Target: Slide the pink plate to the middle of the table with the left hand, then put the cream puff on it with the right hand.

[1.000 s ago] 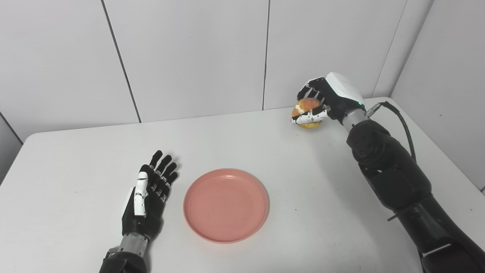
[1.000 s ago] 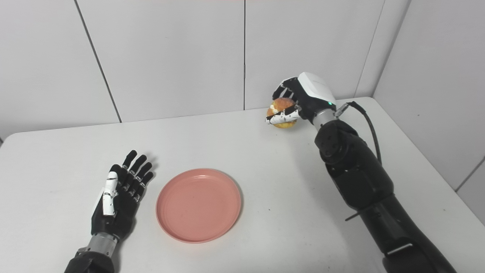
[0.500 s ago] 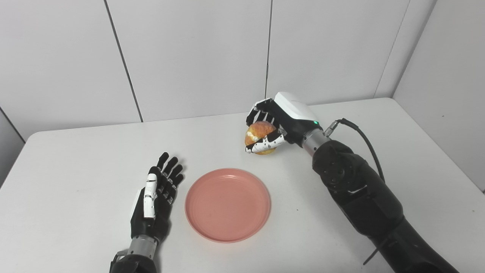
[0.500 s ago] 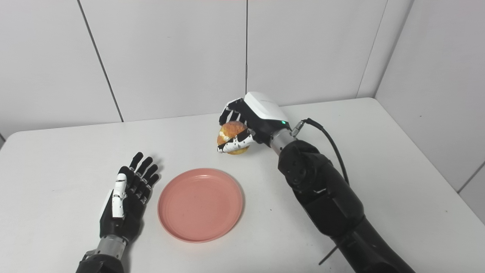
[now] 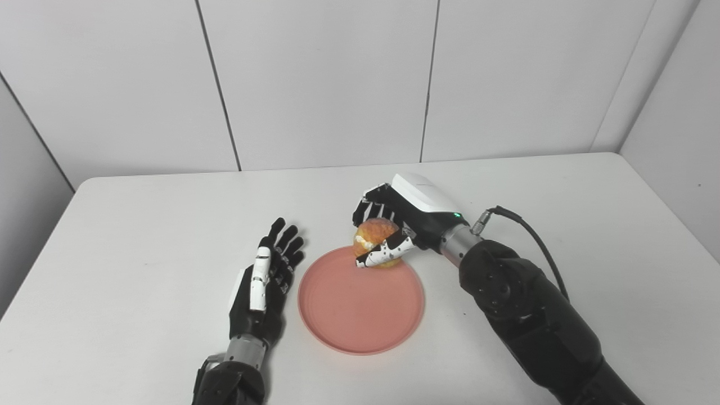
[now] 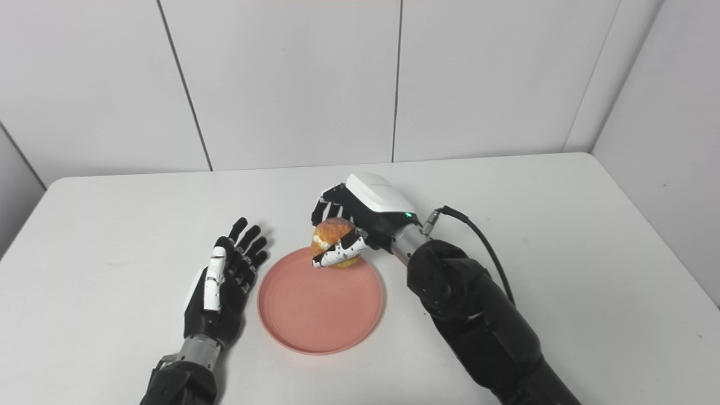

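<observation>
Over pink plate (image 5: pixel 360 315), fingers (image 5: pixel 385 251) around cream puff (image 5: pixel 376 235)

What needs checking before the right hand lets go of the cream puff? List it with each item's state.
1. Pink plate near the table's middle: ok.
2. Right hand shut on the cream puff: ok.
3. Cream puff over the plate: ok, at its far rim, not the middle.
4. Cream puff touching the plate: cannot tell.
5. Left hand open, flat beside the plate, out of the way: ok.

White table (image 5: pixel 140 214), pink plate (image 5: pixel 360 315) on it
</observation>
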You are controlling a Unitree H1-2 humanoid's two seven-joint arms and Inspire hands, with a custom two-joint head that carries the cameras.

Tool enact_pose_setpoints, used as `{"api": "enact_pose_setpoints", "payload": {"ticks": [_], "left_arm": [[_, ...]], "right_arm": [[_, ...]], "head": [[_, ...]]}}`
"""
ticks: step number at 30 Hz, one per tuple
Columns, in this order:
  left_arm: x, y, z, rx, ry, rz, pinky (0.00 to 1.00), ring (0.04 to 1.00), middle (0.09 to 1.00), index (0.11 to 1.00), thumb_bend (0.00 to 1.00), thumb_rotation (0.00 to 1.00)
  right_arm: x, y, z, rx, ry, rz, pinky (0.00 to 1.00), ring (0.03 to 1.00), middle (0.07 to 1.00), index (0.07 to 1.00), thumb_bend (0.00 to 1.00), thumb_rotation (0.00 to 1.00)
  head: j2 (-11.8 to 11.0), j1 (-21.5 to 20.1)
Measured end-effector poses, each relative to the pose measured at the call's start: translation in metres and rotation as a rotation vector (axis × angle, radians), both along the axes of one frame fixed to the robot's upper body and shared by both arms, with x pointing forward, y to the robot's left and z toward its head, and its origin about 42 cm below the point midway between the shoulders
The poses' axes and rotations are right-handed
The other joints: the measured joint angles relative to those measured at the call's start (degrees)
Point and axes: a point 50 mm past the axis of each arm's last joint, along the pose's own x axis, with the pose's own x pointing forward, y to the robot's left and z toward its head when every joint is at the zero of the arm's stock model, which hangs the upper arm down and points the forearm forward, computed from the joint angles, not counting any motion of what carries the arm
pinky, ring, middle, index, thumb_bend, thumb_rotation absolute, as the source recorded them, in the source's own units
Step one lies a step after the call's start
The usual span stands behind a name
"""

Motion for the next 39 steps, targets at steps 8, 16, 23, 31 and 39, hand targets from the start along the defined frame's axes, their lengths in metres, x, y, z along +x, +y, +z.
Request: {"api": "enact_pose_setpoints", "payload": {"ticks": [8,16,23,31,39], "left_arm": [[-0.001,-0.013,0.004,0.006,0.022,0.002,0.92,0.918,0.907,0.913,0.43,1.00],[-0.002,-0.017,0.004,0.005,0.023,0.004,0.91,0.911,0.899,0.909,0.42,1.00],[-0.002,-0.018,0.004,0.019,0.024,0.003,0.91,0.909,0.899,0.910,0.43,1.00],[-0.002,-0.020,0.004,0.013,0.026,0.014,0.90,0.906,0.897,0.906,0.42,1.00],[-0.002,-0.020,0.005,0.014,0.025,0.014,0.90,0.907,0.899,0.904,0.43,1.00]], "right_arm": [[-0.004,0.011,-0.015,-0.054,0.050,0.039,0.29,0.364,0.446,0.485,0.52,0.13],[-0.005,0.014,-0.035,-0.089,0.090,0.041,0.28,0.368,0.454,0.486,0.51,0.13],[-0.005,0.016,-0.042,-0.119,0.087,0.047,0.28,0.365,0.457,0.486,0.51,0.13],[-0.005,0.021,-0.049,-0.154,0.078,0.063,0.26,0.344,0.444,0.487,0.52,0.13],[-0.006,0.023,-0.049,-0.170,0.056,0.061,0.24,0.329,0.432,0.488,0.52,0.13]], "head": [[1.4,2.5],[2.4,3.6],[2.6,4.0],[3.0,4.1],[3.1,4.0]]}}
